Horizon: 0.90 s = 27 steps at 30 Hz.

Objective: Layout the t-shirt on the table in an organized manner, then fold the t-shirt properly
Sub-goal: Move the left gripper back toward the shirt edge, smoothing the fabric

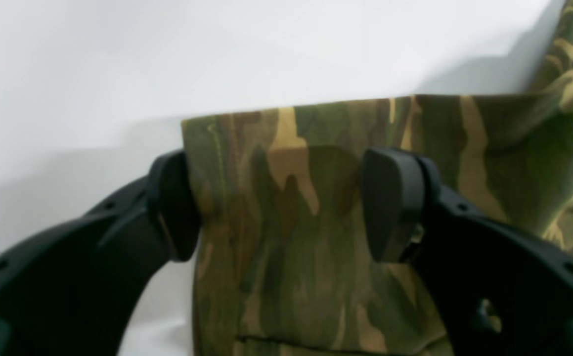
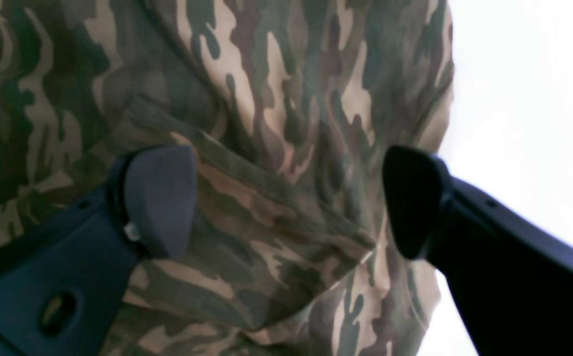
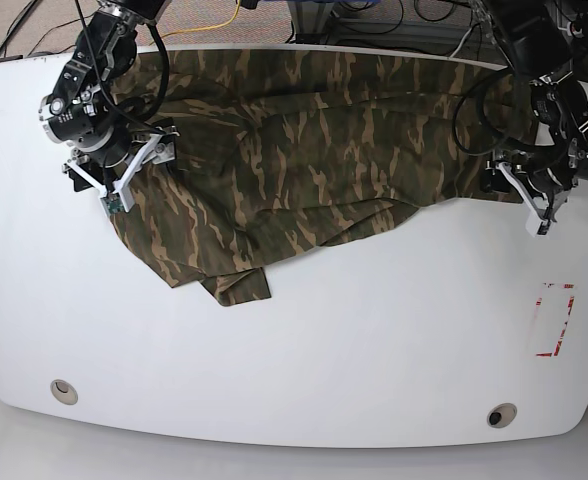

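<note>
Closest in the left wrist view, the left claw [image 1: 281, 205] hangs released, its pads straddling a straight edge of the t-shirt [image 1: 316, 232]. The right claw [image 2: 286, 202] is likewise spread over a creased fold. The shirt [image 3: 304, 160] sprawls rumpled along the far side of the worktop [image 3: 294, 360]. It looks light, limp and prone to bunching; hems and corners seem the best grip points. The collar and sleeves are hard to pick out among the folds.
</note>
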Tool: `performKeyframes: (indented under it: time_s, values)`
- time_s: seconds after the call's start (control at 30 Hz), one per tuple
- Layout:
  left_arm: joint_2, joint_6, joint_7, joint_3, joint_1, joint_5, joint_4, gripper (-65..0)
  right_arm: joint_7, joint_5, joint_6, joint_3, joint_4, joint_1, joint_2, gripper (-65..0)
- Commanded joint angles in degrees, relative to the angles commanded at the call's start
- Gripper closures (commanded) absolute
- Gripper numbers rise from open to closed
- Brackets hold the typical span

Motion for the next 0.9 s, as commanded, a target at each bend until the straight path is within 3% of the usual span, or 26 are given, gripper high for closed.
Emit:
performKeyframes:
  time_s: [0.13, 0.2, 0.6, 0.9]
  values:
    - [-0.2, 0.0, -0.2, -0.2, 0.0, 0.0, 0.0, -14.2, 0.0, 0.0, 0.0, 0.0, 0.0, 0.0, 0.0, -56.9]
    - [-0.2, 0.0, -0.2, -0.4, 0.0, -0.1, 0.1, -8.5, 0.0, 0.0, 0.0, 0.0, 0.0, 0.0, 0.0, -56.9]
    - [-0.2, 0.0, 1.4, -3.0, 0.7, -0.1, 11.7, -7.5, 0.0, 0.0, 0.0, 0.0, 0.0, 0.0, 0.0, -56.9]
    - [-0.4, 0.0, 2.8, 0.3, 5.0, -0.1, 21.0, -7.5, 0.0, 0.0, 0.0, 0.0, 0.0, 0.0, 0.0, -56.9]
